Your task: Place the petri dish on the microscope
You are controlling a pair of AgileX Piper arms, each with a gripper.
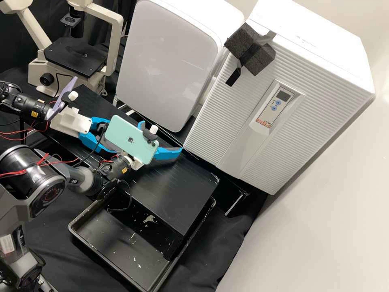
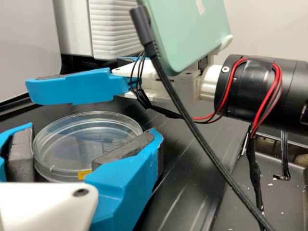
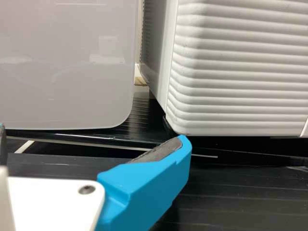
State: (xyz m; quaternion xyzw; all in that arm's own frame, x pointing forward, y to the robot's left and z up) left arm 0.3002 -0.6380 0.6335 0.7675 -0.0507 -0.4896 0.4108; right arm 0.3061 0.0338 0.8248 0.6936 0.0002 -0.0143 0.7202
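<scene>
Two left fingers (image 1: 91, 142) clamp one petri dish (image 2: 72, 139); two right fingers (image 1: 168, 153) stand apart.

A lab (microscope (image 1: 74, 59) and all)

Clear, round petri dish (image 2: 72, 137) level in the left tool (image 1: 91, 140), upright cream microscope (image 1: 36, 72)

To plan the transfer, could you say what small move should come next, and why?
I'd probably carry the petri dish toward the microscope with the left gripper: the dish sits within its span, while the right gripper, just beyond, is open and empty.
</scene>
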